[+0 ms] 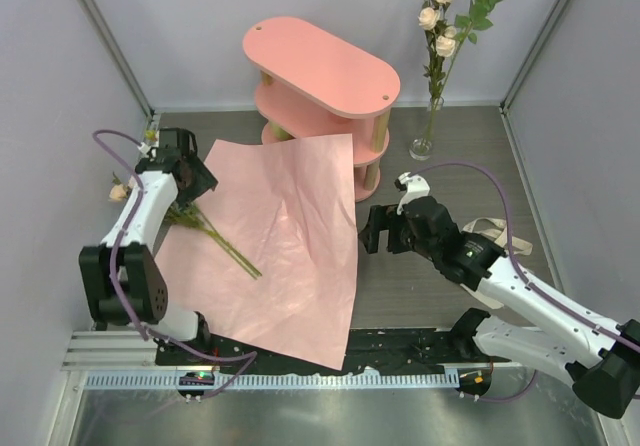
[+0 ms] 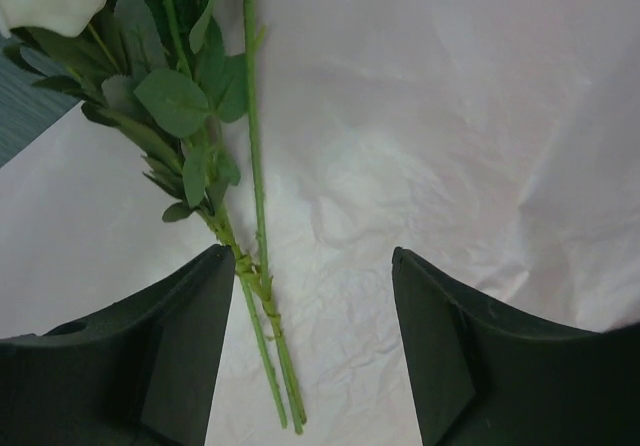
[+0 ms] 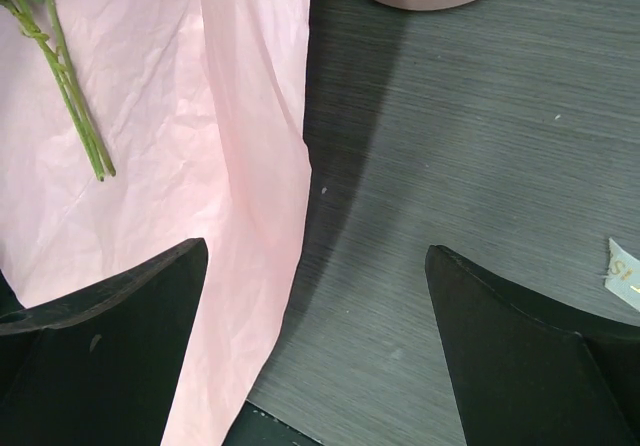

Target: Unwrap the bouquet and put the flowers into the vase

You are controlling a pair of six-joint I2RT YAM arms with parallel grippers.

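1. Where the overhead view takes in the whole desk [image 1: 540, 176], we see the left hand [image 1: 192, 192] low over the loose flowers [image 1: 215, 236], which lie on the opened paper [image 1: 290, 246]. The vase [image 1: 422, 144], with roses in it, stands well beyond the right hand [image 1: 368, 230]. The left hand is clearly the nearer to the stems.
2. In the left wrist view, the left hand [image 2: 312, 346] has its fingers [image 2: 170, 366] apart. The stems [image 2: 255, 216] lie between them, close to the left-side one. Their long axis crosses the closing line, and the leaves are ahead of the fingertips.
3. In the right wrist view, the right hand [image 3: 315, 346] is spread wide around nothing. The paper's edge lies under its left side. A pale tag [image 3: 625, 266] shows writing at its right, cut off and unreadable.
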